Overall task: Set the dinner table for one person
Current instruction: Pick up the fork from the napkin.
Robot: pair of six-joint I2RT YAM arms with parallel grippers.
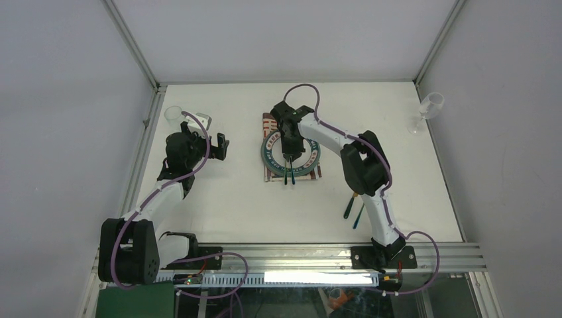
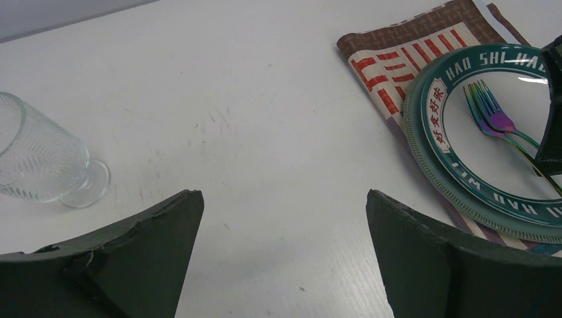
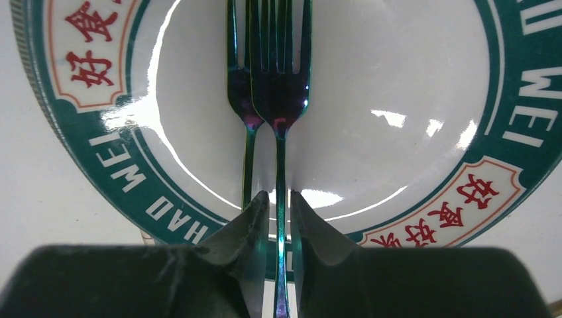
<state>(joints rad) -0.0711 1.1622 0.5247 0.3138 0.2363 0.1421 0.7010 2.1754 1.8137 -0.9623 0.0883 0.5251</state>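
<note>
**Condition.** The tabletop (image 1: 265,212) spans the whole working area beneath both arms and is bounded by aluminium rails. It carries a striped placemat (image 2: 391,59) near its centre, with a green-rimmed plate (image 3: 132,192) on top.

The right pincer (image 3: 279,202) hangs over the near rim of the plate. It is almost closed, with one finger on each side of the handle of a fork (image 3: 278,86). The wrist view is too steep to show whether the pads are actually pressing on the handle, so treat the grip as unconfirmed.

The left pincer (image 2: 283,195) is fully spread and holds nothing. It hovers over bare tabletop between the plate and a ribbed glass (image 2: 43,159).

**Hazards.**

1. *Double pick.* A second fork (image 3: 236,73) lies just beside the first, and their heads appear to touch. If you lift the first fork, the second may be dragged along, or flicked off the plate.
2. *Pivot in the grip.* The handle is thin and smooth. A light or off-centre hold would probably let the fork swing downward or slip out in transit.
3. *Plate shift.* Both handles overhang the rim. A fingertip that catches the rim could slide the plate on the placemat.
4. *Elbow sweep.* Two more utensils (image 1: 353,211) lie close beside the right forearm. A wide retraction may knock them.
5. *Glass strike.* If the left arm reaches with its fingers spread this wide, a misjudged approach could push or tip the glass.
</note>
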